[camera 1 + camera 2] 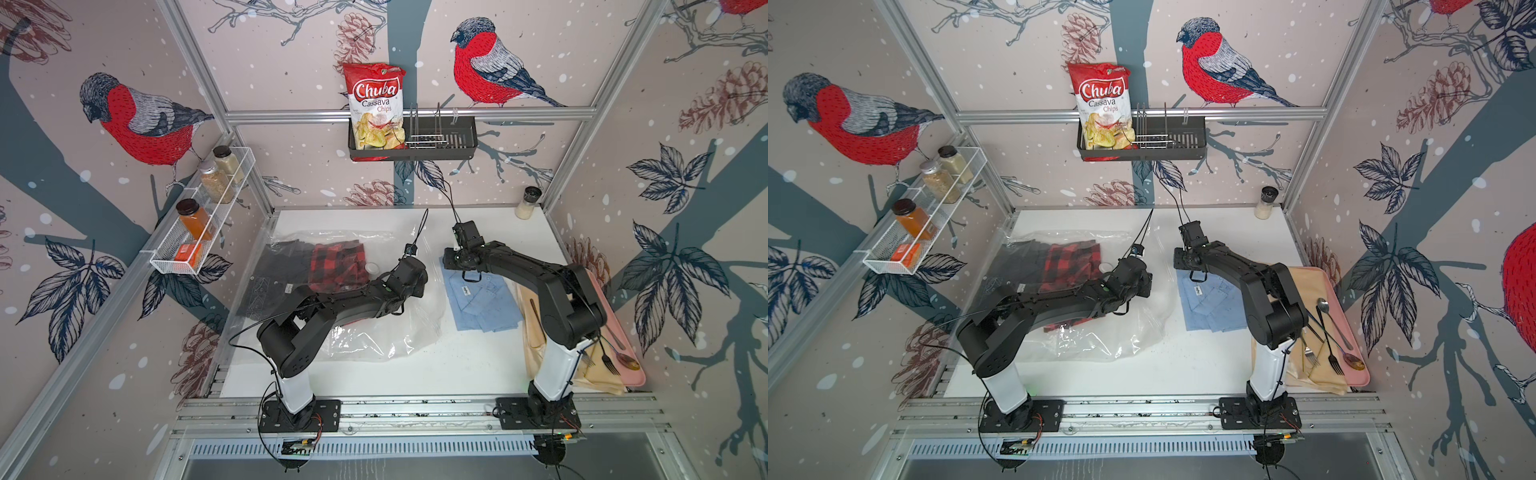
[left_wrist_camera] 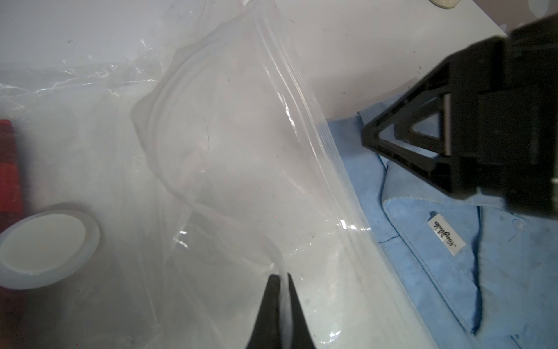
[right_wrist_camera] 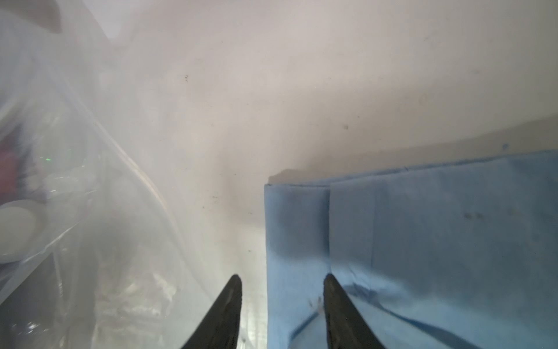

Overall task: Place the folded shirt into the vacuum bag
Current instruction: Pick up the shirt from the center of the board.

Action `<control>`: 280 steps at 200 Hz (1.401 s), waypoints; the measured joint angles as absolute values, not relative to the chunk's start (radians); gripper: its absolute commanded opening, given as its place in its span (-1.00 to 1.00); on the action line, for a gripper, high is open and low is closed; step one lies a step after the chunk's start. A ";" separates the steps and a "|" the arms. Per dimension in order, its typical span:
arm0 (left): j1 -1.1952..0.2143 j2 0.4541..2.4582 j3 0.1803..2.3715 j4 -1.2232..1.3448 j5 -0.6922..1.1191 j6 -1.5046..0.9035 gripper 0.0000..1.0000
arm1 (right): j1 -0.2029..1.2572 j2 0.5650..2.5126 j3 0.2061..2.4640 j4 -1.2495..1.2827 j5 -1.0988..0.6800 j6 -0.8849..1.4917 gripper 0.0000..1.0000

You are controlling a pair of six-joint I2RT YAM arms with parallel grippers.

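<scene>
The vacuum bag (image 1: 374,340) (image 1: 1100,345) lies clear and crinkly on the left half of the white table. Its round white valve (image 2: 45,247) sits beside a red plaid shirt (image 1: 338,259) and a dark shirt (image 1: 282,270) inside it. My left gripper (image 2: 280,276) is shut on a fold of the bag's film near the zip-seal edge (image 2: 317,136). The folded shirt (image 1: 482,303) (image 1: 1212,307) (image 3: 422,241) is light blue and lies flat just right of the bag's mouth. My right gripper (image 3: 282,281) (image 1: 469,276) is open at the shirt's far left corner, one finger on the cloth, the other over bare table.
A pink tray (image 1: 636,374) with cutlery and a beige cloth (image 1: 536,332) lies along the right edge, under the right arm. A spice jar (image 1: 528,203) stands at the back right corner. A wire spice rack (image 1: 199,232) and a black basket (image 1: 415,145) hang on the walls.
</scene>
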State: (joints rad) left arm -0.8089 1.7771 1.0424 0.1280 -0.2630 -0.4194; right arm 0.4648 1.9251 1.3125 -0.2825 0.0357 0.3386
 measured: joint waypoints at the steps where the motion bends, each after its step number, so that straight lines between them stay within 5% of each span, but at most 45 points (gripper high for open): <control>1: -0.809 1.777 1.042 0.128 -0.263 -0.419 -1.00 | 0.465 1.928 1.315 -0.284 0.037 0.338 -0.09; 142: -0.812 1.793 1.047 0.178 -0.178 -0.414 -1.00 | 0.472 2.143 1.483 -0.325 0.161 0.295 0.07; 211: -0.823 1.847 1.061 0.227 -0.123 -0.411 -1.00 | 0.442 2.132 1.437 -0.259 0.170 0.314 -0.59; 280: -0.826 1.929 1.111 0.239 -0.105 -0.411 -1.00 | 0.400 2.043 1.291 -0.150 0.048 0.326 -1.00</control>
